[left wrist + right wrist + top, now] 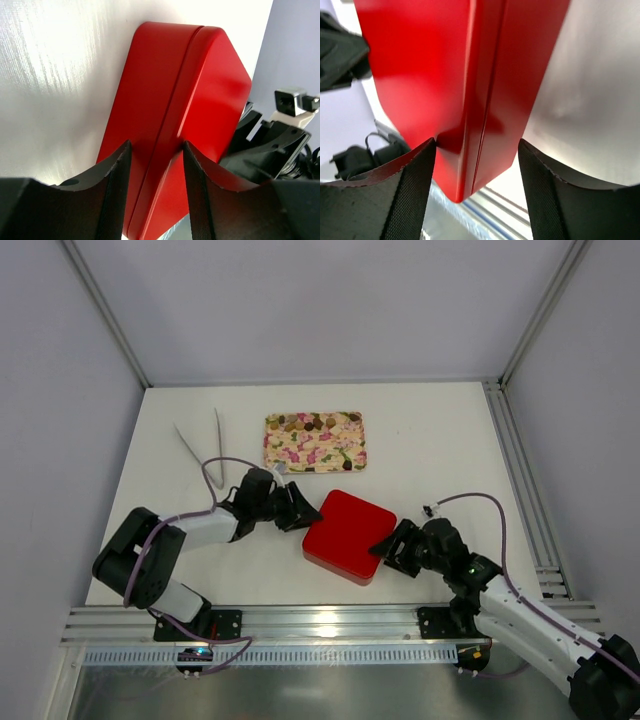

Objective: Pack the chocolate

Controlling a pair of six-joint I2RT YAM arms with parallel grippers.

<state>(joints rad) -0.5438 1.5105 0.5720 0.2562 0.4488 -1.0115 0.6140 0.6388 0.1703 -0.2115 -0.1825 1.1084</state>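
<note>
Brown chocolate, small roundish pieces, few pale, on flowered tray

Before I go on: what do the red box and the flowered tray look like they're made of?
The red box looks like painted metal, or maybe hard plastic: it has a smooth glossy skin, soft highlights, rounded corners and a crisp seam between lid and base. The flowered tray looks like printed tin or lacquered card; in the top view it is too small to tell which.

You cannot see inside the closed red box between the jaws, and the chocolate beyond them is too small to count.
</note>
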